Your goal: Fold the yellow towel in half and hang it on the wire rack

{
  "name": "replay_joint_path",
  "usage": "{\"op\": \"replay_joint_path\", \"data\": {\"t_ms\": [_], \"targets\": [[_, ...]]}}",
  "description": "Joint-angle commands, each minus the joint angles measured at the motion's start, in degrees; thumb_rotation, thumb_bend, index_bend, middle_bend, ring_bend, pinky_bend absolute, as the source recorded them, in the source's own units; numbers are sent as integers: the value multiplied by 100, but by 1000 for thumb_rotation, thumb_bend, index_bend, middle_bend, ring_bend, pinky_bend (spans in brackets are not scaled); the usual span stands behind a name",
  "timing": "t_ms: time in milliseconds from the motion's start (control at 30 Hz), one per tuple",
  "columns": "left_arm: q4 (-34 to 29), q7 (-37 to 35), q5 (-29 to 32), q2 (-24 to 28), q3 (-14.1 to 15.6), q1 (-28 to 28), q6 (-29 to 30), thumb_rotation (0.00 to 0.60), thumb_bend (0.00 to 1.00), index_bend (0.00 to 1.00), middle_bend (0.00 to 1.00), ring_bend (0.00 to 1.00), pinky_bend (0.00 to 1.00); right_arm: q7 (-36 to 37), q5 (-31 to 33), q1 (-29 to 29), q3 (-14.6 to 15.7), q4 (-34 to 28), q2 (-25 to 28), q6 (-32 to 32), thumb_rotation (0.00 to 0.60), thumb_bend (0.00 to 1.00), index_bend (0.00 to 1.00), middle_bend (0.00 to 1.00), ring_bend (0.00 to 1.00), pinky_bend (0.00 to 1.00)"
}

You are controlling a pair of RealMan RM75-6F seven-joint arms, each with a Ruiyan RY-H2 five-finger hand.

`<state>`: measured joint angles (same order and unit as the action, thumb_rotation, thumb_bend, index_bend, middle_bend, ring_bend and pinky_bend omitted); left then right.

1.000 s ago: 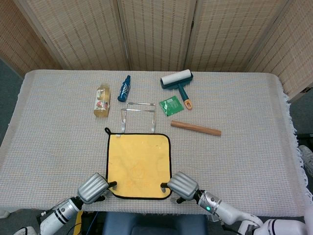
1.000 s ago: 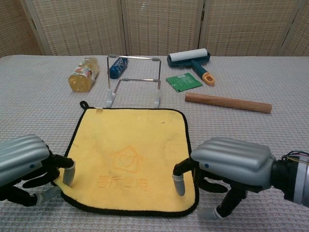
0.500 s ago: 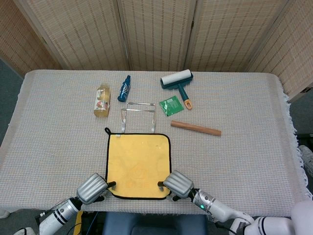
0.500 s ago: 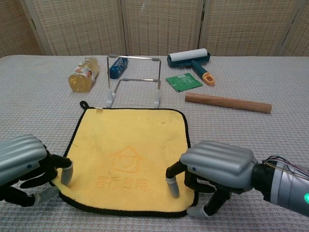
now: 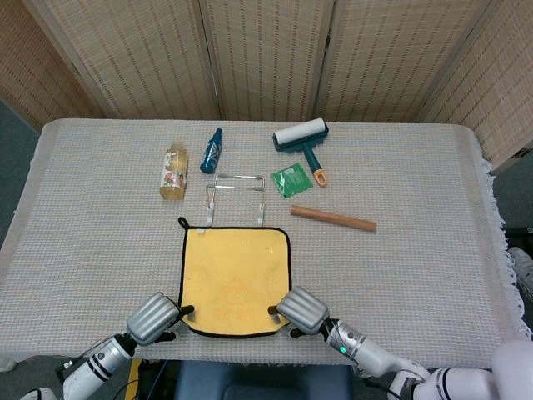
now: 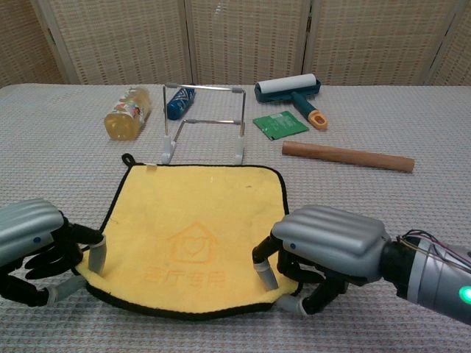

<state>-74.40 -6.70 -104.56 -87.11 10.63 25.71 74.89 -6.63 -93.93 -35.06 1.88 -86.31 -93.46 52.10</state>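
Chest view: left robot hand (image 6: pixel 37 246) and right robot hand (image 6: pixel 324 246) pinching the two near corners of the yellow towel (image 6: pixel 195 235), fingers curled onto the hem, near edge slightly raised off the table (image 6: pixel 412 132). Towel otherwise flat, spread straight ahead of both hands, neither nearer. Beyond its far edge, just past it: wire rack (image 6: pixel 204 121), upright, top bar crosswise, parallel to the held edge.

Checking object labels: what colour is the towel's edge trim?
Black, bordering the yellow towel; clearest in the chest view.
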Motion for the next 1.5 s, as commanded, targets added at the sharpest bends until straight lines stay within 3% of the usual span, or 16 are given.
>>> {"op": "replay_joint_path", "data": {"t_ms": [33, 233, 533, 1033, 1500], "targets": [[-182, -192, 107, 137, -101, 111, -95, 600, 511, 575, 941, 869, 933, 32, 120, -32, -105, -69, 86, 24, 600, 388, 575, 922, 1000, 1000], [-561, -612, 374, 427, -370, 427, -436, 600, 511, 574, 941, 869, 933, 78, 495, -117, -408, -118, 131, 10, 600, 388, 581, 922, 1000, 1000], [-902, -1379, 1249, 810, -873, 1049, -1586, 600, 511, 568, 941, 869, 933, -188, 1204, -303, -851, 66, -69, -127, 600, 388, 585, 921, 1000, 1000], [-490, -2387, 2653, 818, -1480, 1520, -3031, 600, 510, 564, 941, 869, 932, -635, 2053, -612, -1221, 728, -422, -304, 600, 388, 585, 916, 1000, 1000], [-123, -2490, 3166, 735, -1713, 1609, -3520, 600, 509, 531, 939, 869, 932, -792, 2404, -977, -1441, 1199, -667, -441, 600, 388, 585, 916, 1000, 1000]]}}
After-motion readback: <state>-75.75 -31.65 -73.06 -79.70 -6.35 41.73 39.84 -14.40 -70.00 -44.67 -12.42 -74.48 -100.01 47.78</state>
